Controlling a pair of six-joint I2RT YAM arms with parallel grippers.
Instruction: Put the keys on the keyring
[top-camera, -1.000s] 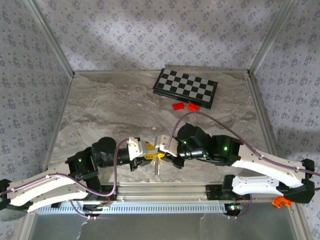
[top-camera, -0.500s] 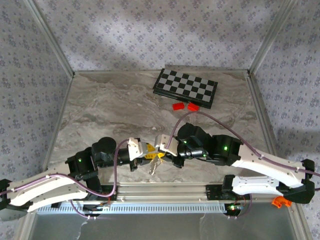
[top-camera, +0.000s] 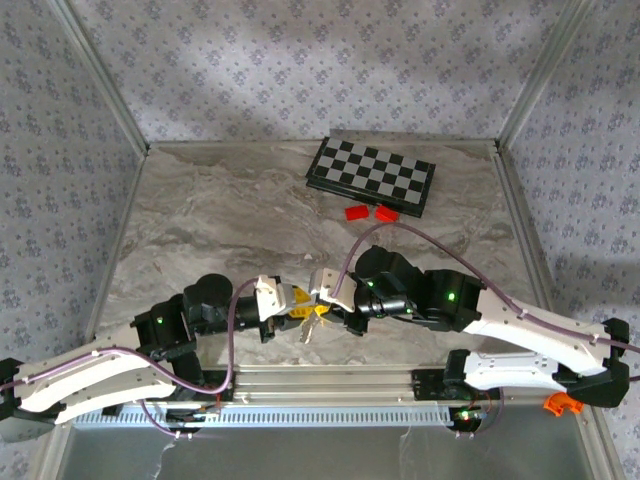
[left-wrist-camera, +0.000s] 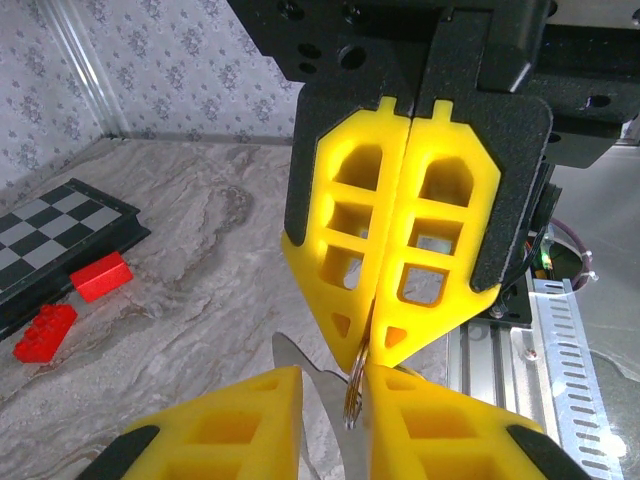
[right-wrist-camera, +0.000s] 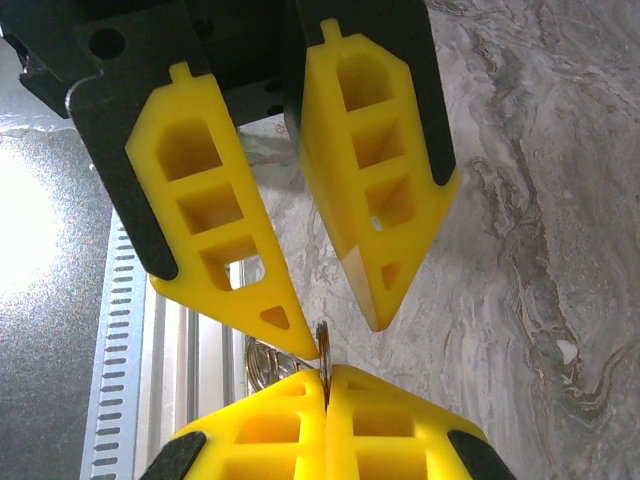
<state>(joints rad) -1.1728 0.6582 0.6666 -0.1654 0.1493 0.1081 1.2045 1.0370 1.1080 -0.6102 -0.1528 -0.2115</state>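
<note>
The keyring (left-wrist-camera: 352, 385) stands edge-on, pinched between the tips of my right gripper (left-wrist-camera: 370, 345), which is shut on it. My left gripper (left-wrist-camera: 333, 375) faces it tip to tip with its jaws a little apart around the ring's lower edge. One left fingertip (left-wrist-camera: 385, 385) touches the ring. A silver key (left-wrist-camera: 320, 400) hangs under the ring, in the gap between the left fingers. In the right wrist view the keyring (right-wrist-camera: 322, 345) rises from my right gripper (right-wrist-camera: 325, 385), and the left gripper (right-wrist-camera: 340, 335) stands open above it. From above, the keys (top-camera: 306, 330) dangle near the table's front edge.
A folded chessboard (top-camera: 370, 175) lies at the back right, with two red bricks (top-camera: 357, 212) (top-camera: 385, 213) in front of it. The aluminium rail (top-camera: 330, 380) runs along the near edge, right under the grippers. Patterned walls enclose the table.
The hanging keys have swung slightly left and tucked closer under the grippers. My left jaws have narrowed a little. The right gripper keeps its hold on the ring.
</note>
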